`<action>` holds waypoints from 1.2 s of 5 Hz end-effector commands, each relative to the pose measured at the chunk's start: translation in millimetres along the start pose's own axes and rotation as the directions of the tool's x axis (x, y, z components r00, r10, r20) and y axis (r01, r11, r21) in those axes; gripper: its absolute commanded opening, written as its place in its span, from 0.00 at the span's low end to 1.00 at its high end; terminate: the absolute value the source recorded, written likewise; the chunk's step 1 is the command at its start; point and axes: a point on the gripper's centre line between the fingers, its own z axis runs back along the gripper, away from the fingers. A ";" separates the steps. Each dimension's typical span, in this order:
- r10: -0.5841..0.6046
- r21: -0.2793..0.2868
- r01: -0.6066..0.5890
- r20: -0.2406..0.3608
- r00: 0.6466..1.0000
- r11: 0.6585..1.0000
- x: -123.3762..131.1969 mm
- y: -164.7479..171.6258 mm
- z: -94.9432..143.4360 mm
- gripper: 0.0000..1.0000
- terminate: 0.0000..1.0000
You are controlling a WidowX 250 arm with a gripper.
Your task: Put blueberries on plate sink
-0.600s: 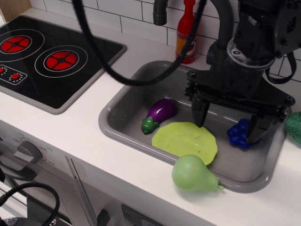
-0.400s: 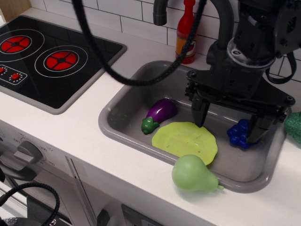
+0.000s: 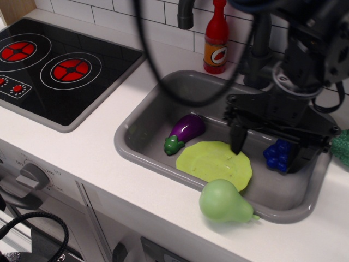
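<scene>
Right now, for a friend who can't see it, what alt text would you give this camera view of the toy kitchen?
A black robot gripper hangs open inside a grey toy sink, its fingers straddling dark blue blueberries beside a lime-green plate. A purple eggplant lies left of the plate, and a pale green pear rests on the sink's front rim.

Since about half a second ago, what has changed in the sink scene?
The gripper and arm shifted slightly right, uncovering the red bottle, and now sit a little lower. Its jaws remain open, holding nothing. The blueberries, plate, eggplant and pear stayed put.
</scene>
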 end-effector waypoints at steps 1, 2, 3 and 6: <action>0.028 -0.066 -0.023 0.086 0.996 0.998 40.5 7.1 -8.6 1.00 0.00; 0.023 -0.083 -0.016 0.094 0.995 0.996 47.4 3.5 -19.1 1.00 0.00; 0.031 -0.109 -0.019 0.104 0.994 0.994 58.0 -4.0 -29.6 1.00 0.00; 0.075 -0.124 -0.064 0.086 0.994 0.990 69.8 -22.3 -39.8 1.00 0.00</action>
